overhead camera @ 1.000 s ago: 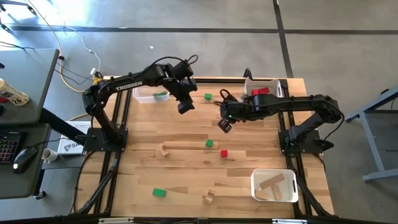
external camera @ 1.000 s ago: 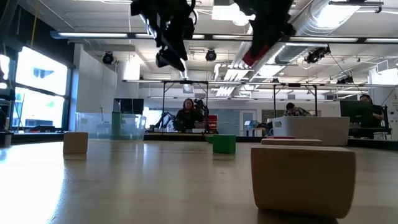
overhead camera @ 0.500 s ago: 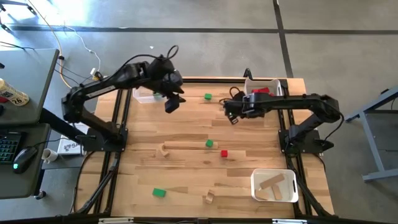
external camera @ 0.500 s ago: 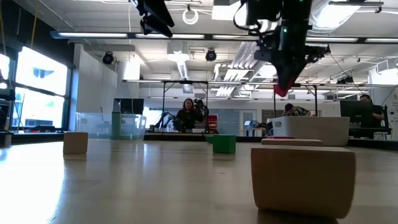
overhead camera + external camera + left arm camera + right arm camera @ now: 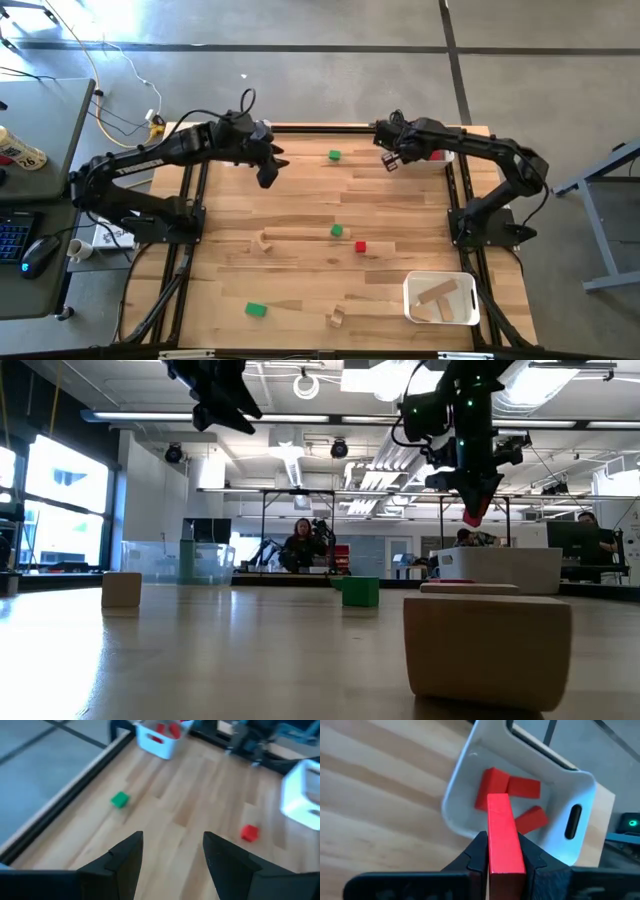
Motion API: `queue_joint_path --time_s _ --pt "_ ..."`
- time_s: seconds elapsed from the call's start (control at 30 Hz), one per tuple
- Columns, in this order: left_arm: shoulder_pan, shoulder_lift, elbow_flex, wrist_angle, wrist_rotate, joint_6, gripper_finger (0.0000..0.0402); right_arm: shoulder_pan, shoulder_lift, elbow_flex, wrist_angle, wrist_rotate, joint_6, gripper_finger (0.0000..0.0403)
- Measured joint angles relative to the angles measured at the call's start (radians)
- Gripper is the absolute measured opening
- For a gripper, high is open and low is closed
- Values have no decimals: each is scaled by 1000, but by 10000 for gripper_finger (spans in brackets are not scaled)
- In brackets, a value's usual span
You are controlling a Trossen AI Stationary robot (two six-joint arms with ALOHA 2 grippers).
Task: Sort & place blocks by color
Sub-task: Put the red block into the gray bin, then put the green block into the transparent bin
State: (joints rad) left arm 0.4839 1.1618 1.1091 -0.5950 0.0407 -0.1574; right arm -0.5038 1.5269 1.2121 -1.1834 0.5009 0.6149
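The right gripper (image 5: 502,851) is clamped on a red bar (image 5: 503,837), its two dark fingers pressed tight against the bar's long sides, and it hangs just short of the white bin (image 5: 570,780) at the far right corner of the table (image 5: 300,200). Just beyond the fingertips, three red blocks (image 5: 512,795) lie inside that bin. In the low view the red tip of the bar (image 5: 472,517) pokes out below the gripper, well above the tabletop.

The left gripper (image 5: 172,851) holds nothing; its fingers stand wide apart (bare wood shows between them). It hovers over the far left part of the table. Ahead of it lie a green cube (image 5: 119,799) and, farther off to the other side, a red cube (image 5: 249,832), both well apart from the fingers.

Elsewhere on the table, seen from above: a green cube (image 5: 337,231) touching nothing beside a red cube (image 5: 360,246), a green block (image 5: 256,310), and plain wooden pieces (image 5: 336,318) near the front edge. Another bin (image 5: 440,298) near the front right holds light wooden bars.
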Motion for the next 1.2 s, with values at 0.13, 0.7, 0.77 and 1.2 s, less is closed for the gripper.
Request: queue_joint_path --time_s 0.13,0.7,0.77,1.2 --pt "-2 -26 -36 23 -53 -40 192 -79 0 0 33 -15 -75 41" --pt "-1 -25 -48 14 -146 -49 192 -295 0 0 106 -189 -356 100" --pt "-1 -25 -48 0 -152 -49 192 -295 0 0 106 -169 -362 127" --pt "1 -63 -49 -60 -184 -40 192 -221 0 50 119 -365 -192 207"
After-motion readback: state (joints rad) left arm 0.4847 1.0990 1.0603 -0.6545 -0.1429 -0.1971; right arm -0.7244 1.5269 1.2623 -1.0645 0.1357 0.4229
